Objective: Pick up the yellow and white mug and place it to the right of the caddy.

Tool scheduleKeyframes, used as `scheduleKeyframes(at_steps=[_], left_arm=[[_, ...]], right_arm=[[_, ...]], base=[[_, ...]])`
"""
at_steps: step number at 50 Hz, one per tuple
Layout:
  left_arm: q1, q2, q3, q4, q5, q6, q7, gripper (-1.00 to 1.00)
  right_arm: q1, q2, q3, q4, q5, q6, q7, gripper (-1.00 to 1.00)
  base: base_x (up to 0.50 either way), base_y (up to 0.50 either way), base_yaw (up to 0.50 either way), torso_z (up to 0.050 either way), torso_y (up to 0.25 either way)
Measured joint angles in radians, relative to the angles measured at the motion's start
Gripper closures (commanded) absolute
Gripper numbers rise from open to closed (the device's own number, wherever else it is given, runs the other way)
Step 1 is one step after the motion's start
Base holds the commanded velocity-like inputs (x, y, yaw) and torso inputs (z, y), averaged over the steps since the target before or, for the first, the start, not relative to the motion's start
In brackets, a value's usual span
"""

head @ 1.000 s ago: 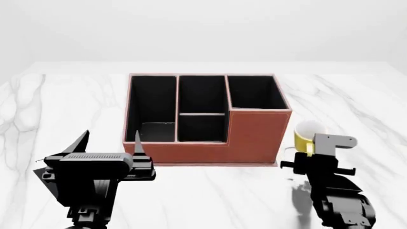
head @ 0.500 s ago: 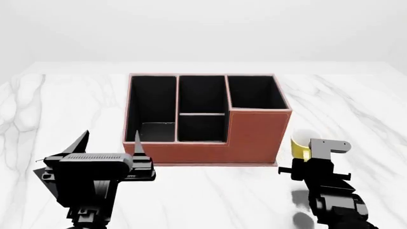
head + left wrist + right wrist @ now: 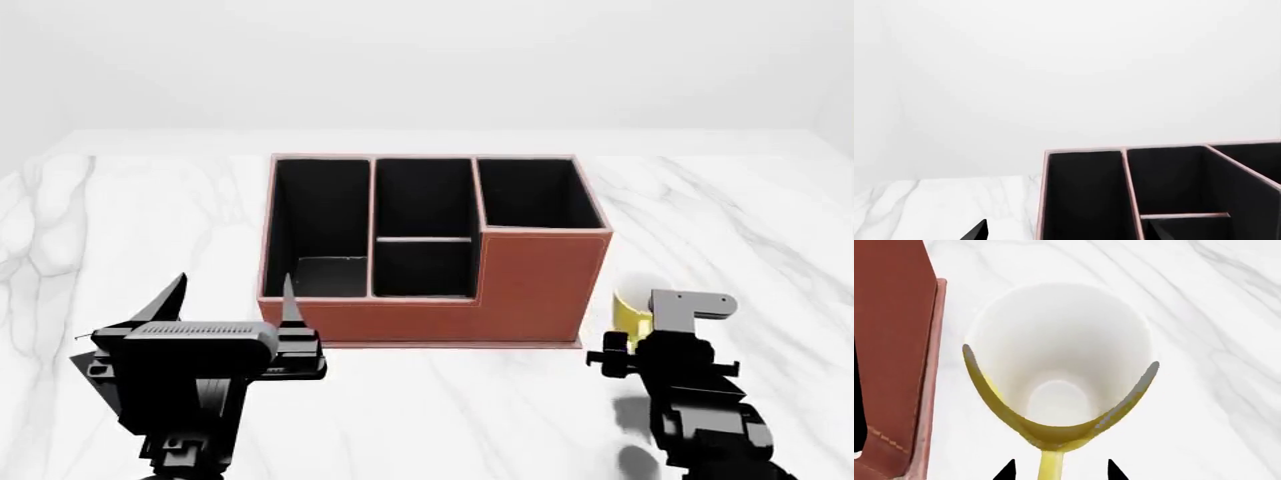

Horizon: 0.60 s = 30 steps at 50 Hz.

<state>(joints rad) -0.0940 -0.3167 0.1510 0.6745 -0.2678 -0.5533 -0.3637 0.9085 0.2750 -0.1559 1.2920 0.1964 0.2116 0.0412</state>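
Left claw (image 3: 230, 296): fingers spread, empty, raised over the near left part of the white marble surface (image 3: 120, 220), just in front of the caddy's front left corner and clear of it. In the left wrist view, two dark fingertips (image 3: 978, 232) visible at the frame edge, with the caddy's open black compartments beyond it. Caddy (image 3: 534, 290): reddish-brown, upright at the middle of the surface, black inside; long compartment at left, two smaller compartments in the middle split by a cross divider, taller section at the right corner. Yellow and white mug (image 3: 627, 308): upright on the surface just right of the caddy's front right corner, near its right wall, largely hidden in the head view behind the right arm, with only a yellow strip of wall showing. In the right wrist view, mug (image 3: 1057, 365) seen from above, white interior open, yellow rim and yellow handle toward the camera, caddy wall (image 3: 891, 340) close beside it with a narrow strip of surface between. Right claw (image 3: 1059, 469): two dark fingertips flanking the mug handle, one on each side; contact with the handle cannot be told, nor whether the fingers are spread or pressed onto it.
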Motion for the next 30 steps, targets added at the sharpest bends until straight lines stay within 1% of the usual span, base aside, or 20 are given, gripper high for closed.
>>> scheduleKeyframes(at_steps=[3, 8, 21, 30], left_arm=[[0.000, -0.001, 0.001, 0.000, -0.001, 0.001, -0.001, -1.00], [0.000, -0.003, 0.001, 0.000, -0.003, 0.002, -0.002, -1.00], [0.000, -0.006, 0.005, 0.000, -0.006, 0.003, -0.007, -1.00], [-0.001, -0.008, 0.007, 0.004, -0.010, 0.001, -0.011, -1.00]], right_arm=[[-0.017, 0.002, 0.007, -0.042, 0.002, 0.015, 0.002, -1.00], [-0.069, 0.013, 0.022, -0.182, 0.014, 0.071, 0.017, -1.00], [-0.229, 0.052, 0.060, -0.597, 0.057, 0.237, 0.073, -1.00], [-0.370, 0.083, 0.091, -0.909, 0.095, 0.357, 0.123, -1.00]], base=[[0.00, 0.00, 0.00, 0.000, 0.000], [0.00, 0.00, 0.00, 0.000, 0.000], [0.00, 0.00, 0.00, 0.000, 0.000], [0.00, 0.00, 0.00, 0.000, 0.000]])
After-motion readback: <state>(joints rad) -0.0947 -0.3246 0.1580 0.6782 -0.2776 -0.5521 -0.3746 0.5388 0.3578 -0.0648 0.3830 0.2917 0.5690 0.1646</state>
